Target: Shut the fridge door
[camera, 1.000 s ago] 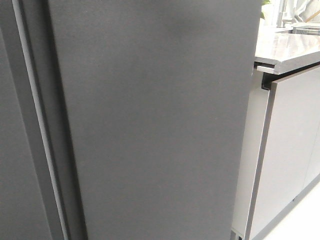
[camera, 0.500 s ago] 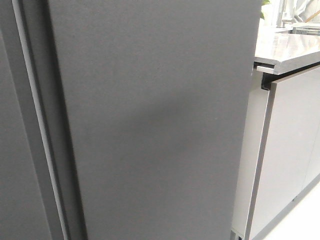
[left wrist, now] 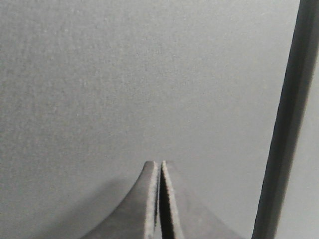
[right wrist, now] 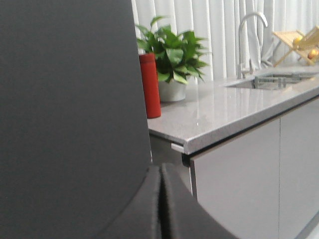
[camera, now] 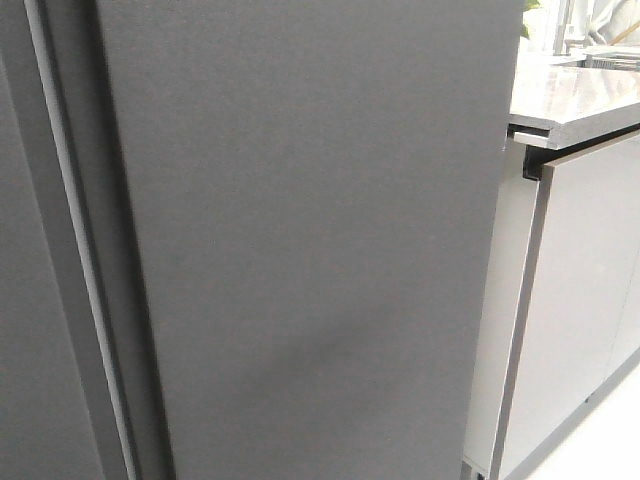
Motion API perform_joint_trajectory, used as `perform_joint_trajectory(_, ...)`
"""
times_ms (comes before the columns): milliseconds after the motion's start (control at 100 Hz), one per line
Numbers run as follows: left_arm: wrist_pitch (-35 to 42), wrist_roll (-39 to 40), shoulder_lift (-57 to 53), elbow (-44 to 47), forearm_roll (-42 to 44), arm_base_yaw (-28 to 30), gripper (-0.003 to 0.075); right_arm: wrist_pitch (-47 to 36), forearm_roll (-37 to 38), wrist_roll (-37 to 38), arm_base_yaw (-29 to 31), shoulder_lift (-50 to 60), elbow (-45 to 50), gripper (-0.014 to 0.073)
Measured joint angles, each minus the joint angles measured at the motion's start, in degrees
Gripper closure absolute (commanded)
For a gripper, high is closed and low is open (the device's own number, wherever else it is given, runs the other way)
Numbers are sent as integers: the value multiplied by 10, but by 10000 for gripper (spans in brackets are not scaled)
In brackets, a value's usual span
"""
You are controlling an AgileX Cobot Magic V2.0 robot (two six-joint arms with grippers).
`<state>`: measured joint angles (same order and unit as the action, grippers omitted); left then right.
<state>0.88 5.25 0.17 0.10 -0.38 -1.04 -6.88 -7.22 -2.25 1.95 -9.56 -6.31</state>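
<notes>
The fridge door (camera: pixel 310 230) is a flat matte dark-grey panel that fills most of the front view, with its thick dark edge (camera: pixel 125 300) on the left. No inner lining or bins show. No gripper shows in the front view. My left gripper (left wrist: pixel 160 164) is shut and empty, its tips close to a flat grey door face (left wrist: pixel 124 74) beside a dark vertical seam (left wrist: pixel 289 124); I cannot tell which door this is. My right gripper (right wrist: pixel 160 168) is shut and empty, close by the right edge of the dark door (right wrist: pixel 70 99).
A second dark-grey door (camera: pixel 30 330) stands at the left behind a pale seam strip (camera: pixel 70 250). To the right are a grey countertop (right wrist: pixel 224 119) over pale cabinet doors (camera: pixel 580 320), with a red bottle (right wrist: pixel 150 84), a potted plant (right wrist: pixel 174 55) and a tap (right wrist: pixel 247 35).
A faint shadow on the door face has slid lower. The door itself has not visibly moved.
</notes>
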Motion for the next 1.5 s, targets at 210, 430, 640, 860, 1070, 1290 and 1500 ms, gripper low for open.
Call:
perform_joint_trajectory(210, 0, 0, 0, 0, 0, 0, 741, 9, 0, 0, 0, 53, 55, 670)
perform_joint_trajectory(430, 0, 0, 0, 0, 0, 0, 741, 44, 13, 0, 0, 98, 69, 670)
perform_joint_trajectory(640, 0, 0, 0, 0, 0, 0, 741, 54, 40, 0, 0, 100, 69, 670)
perform_joint_trajectory(860, 0, 0, 0, 0, 0, 0, 741, 58, 41, 2, 0, 100, 69, 670)
perform_joint_trajectory(1070, 0, 0, 0, 0, 0, 0, 741, 62, 41, 3, 0, 100, 69, 670)
perform_joint_trajectory(1290, 0, 0, 0, 0, 0, 0, 741, 63, 41, 3, 0, 100, 69, 670)
perform_joint_trajectory(1500, 0, 0, 0, 0, 0, 0, 741, 63, 42, 3, 0, 100, 69, 670)
